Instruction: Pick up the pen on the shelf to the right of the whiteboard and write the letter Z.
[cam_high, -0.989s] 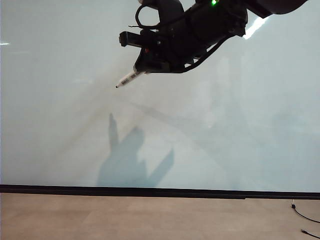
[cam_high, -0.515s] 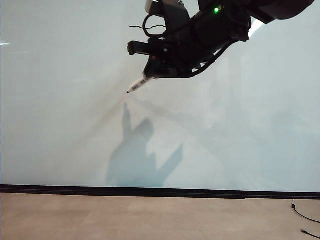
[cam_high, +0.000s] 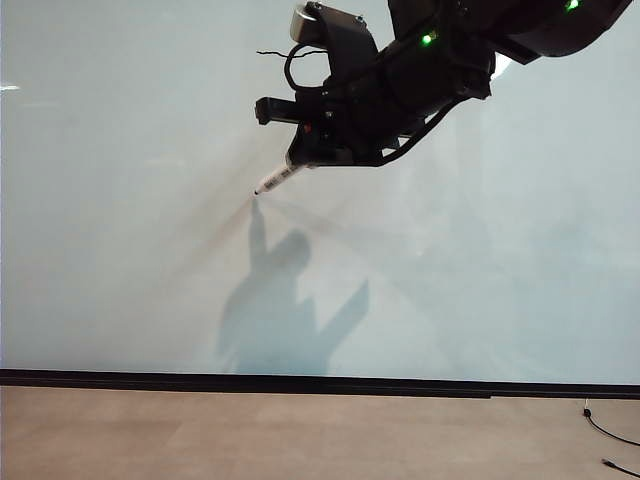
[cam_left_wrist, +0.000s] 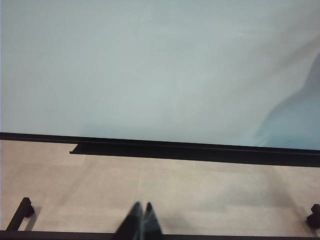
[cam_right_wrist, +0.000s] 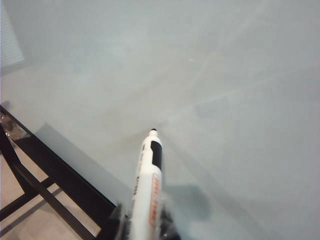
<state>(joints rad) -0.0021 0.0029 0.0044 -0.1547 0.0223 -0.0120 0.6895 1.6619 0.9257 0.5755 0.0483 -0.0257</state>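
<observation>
Exterior view: our right fingers (cam_high: 298, 158) are clamped on the pen (cam_high: 275, 178), tip near the whiteboard (cam_high: 120, 200); left wrist view: left fingers (cam_left_wrist: 141, 220) pressed together over the table (cam_left_wrist: 200, 190).

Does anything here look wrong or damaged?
Nothing stands out. The right hand holds the pen with its tip at the marked whiteboard; the left hand rests shut, low over the table.

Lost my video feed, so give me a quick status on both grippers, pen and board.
Right gripper shut on the pen, tip at the whiteboard. Left gripper shut, low over the table. Short wavy stroke visible on the board; nothing in the way.
</observation>
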